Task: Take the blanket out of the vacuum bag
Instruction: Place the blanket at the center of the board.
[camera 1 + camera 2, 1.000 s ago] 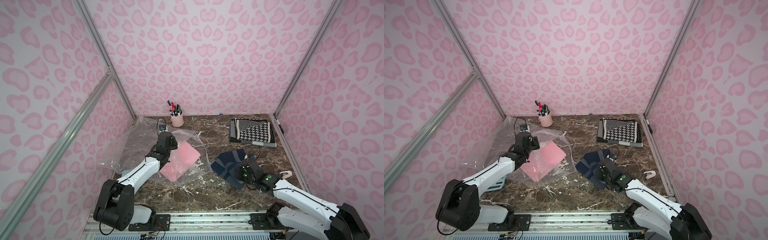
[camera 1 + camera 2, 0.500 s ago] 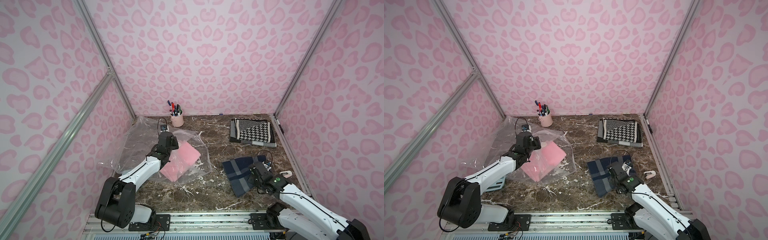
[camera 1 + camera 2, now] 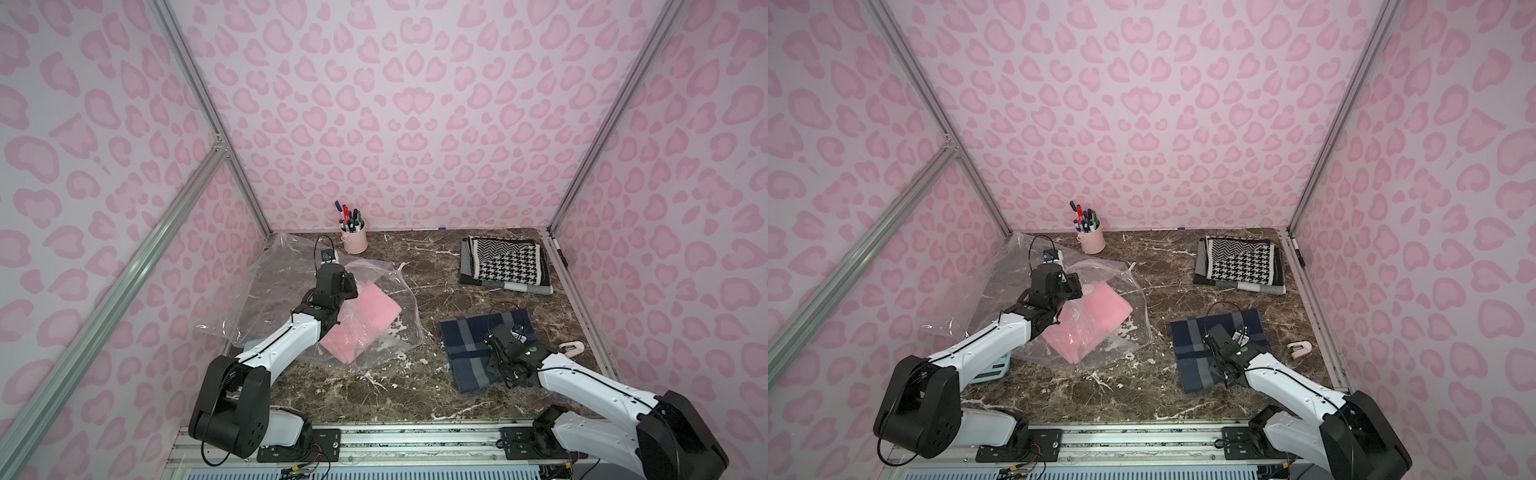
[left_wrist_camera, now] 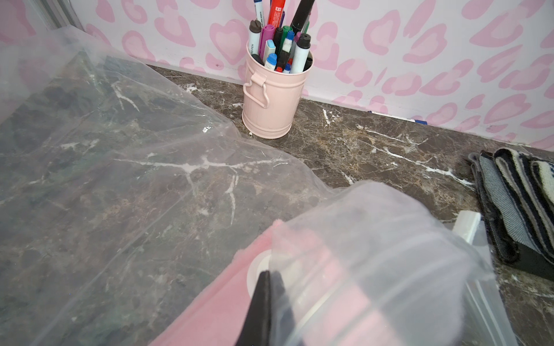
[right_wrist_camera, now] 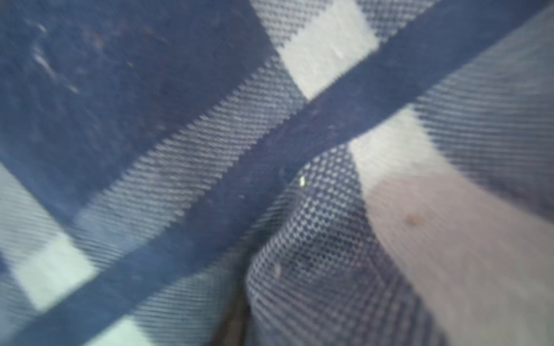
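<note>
The left gripper (image 4: 266,283) was clenched on film of the vacuum bag (image 3: 388,276). A pink blanket (image 3: 376,309) lay inside (extraction seemingly unfinished). A navy plaid blanket (image 3: 467,347) lay outside beneath the right gripper (image 3: 495,338), whose grip I cannot tell.

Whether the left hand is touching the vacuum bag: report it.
Touching. In the left wrist view the shut left hand pinches a raised fold of the vacuum bag.
</note>
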You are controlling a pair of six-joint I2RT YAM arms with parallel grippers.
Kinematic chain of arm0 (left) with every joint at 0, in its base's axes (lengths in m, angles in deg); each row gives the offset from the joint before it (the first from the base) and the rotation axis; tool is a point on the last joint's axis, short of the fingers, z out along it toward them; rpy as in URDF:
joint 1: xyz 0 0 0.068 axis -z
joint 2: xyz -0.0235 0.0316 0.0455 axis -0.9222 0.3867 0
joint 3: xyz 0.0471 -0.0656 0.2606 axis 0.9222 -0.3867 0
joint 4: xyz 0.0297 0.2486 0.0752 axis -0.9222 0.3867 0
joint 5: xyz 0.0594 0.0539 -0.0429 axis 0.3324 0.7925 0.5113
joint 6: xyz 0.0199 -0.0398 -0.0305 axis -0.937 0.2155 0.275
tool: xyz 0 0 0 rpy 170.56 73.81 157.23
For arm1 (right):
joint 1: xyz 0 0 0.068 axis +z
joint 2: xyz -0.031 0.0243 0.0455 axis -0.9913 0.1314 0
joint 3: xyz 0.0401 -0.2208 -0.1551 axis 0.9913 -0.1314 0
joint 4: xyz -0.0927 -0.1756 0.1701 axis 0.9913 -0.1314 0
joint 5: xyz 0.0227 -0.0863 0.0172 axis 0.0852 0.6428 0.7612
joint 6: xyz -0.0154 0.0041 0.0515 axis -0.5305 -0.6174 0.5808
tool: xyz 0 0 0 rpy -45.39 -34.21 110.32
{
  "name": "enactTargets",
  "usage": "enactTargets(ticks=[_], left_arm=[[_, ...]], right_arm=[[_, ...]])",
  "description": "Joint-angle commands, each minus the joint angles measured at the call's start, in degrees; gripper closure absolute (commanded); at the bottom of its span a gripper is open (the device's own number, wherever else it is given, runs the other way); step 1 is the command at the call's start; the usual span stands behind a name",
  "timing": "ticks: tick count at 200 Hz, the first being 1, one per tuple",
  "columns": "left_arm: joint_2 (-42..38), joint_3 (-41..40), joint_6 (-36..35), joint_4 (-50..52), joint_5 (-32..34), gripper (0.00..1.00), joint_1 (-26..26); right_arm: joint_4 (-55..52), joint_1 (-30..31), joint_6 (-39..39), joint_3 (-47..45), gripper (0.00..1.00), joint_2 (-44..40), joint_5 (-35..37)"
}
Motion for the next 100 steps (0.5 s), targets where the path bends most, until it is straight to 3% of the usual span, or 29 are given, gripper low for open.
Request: enactTargets(ticks=[1,32,100], left_arm=[[-0.4,0.0,-0.2,-0.7,-0.4,0.96,-0.1],[-0.6,-0.3,0.0,-0.9,-0.2,0.96,0.0],[-0.2,-0.8,1.3,-2.3,-3.3,0.96,0.0]], right_arm=[[-4.8,1.6,0.5,1.8,0.40,-0.2,-1.8],[-15.0,7.7,5.4,6.1,0.31,-1.5,-0.4],[-29.9,19.9,15.4,16.3,0.29,-1.1,1.9]])
